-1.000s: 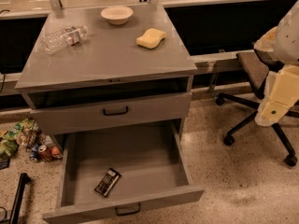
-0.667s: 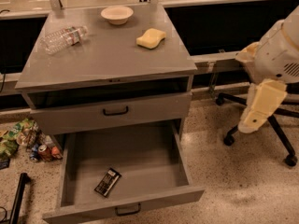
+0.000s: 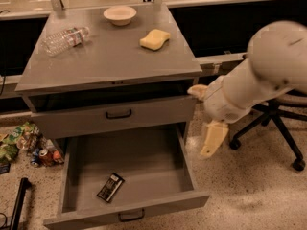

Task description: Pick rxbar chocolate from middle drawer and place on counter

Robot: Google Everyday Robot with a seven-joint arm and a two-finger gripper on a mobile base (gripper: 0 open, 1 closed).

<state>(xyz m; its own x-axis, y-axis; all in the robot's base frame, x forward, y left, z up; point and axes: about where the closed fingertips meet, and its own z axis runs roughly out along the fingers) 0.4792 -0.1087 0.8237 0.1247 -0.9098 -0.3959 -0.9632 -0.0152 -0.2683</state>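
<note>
The rxbar chocolate (image 3: 111, 187), a flat black bar with pale lettering, lies on the floor of the middle drawer (image 3: 144, 162), near its front left. The drawer is pulled far out of the grey cabinet. The counter (image 3: 110, 61) is the cabinet's broad grey top. My cream-coloured gripper (image 3: 212, 139) hangs at the end of the arm just right of the cabinet, beside the drawer's right wall and above it. It is empty and apart from the bar.
On the counter lie a clear plastic bottle (image 3: 64, 38), a pale bowl (image 3: 120, 14) and a yellow sponge (image 3: 155, 38). The upper drawer (image 3: 115, 115) stands slightly out. Snack bags and cans (image 3: 21, 145) lie on the floor at left. An office chair (image 3: 280, 121) stands at right.
My arm has swung in from the right edge of the view toward the cabinet. The gripper is now lower and close to the open drawer's right side. Nothing else moved.
</note>
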